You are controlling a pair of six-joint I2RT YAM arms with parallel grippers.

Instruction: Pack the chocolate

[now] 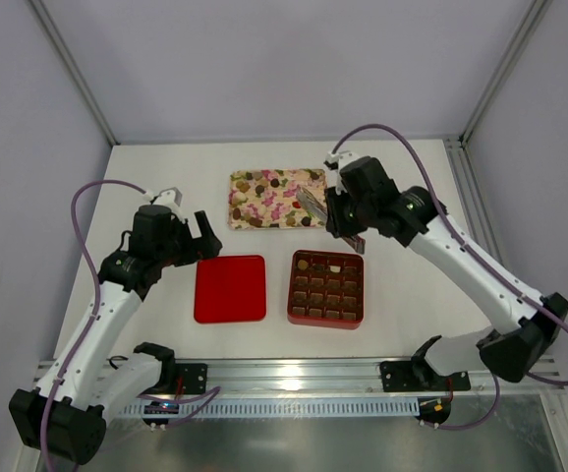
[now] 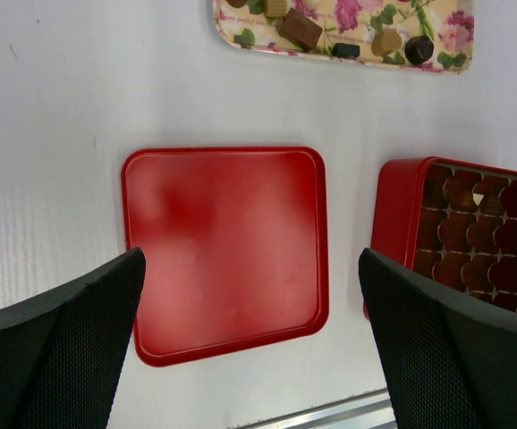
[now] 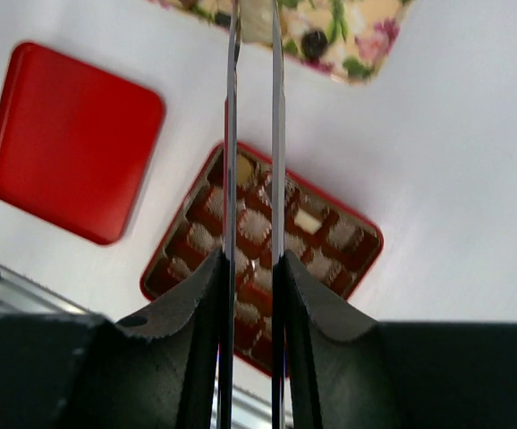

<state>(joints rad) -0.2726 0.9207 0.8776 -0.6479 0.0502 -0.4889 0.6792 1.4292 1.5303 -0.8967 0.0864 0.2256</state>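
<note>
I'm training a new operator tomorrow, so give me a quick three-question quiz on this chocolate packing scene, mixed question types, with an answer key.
1. True or false: the left gripper grips the red lid.
2. The right gripper holds: A a spoon, B metal tongs, C a brush.
3. Fill in: the unpacked chocolates lie on the ___ tray.
Key: 1 false, it hangs open above the lid. 2 B. 3 floral.

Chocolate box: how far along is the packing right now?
Early. The lid is off, and the red box shows a cream piece and perhaps a tan piece; most cells look empty. The right gripper holds tongs over the floral tray, where several chocolates wait. The left gripper hangs open.
</note>
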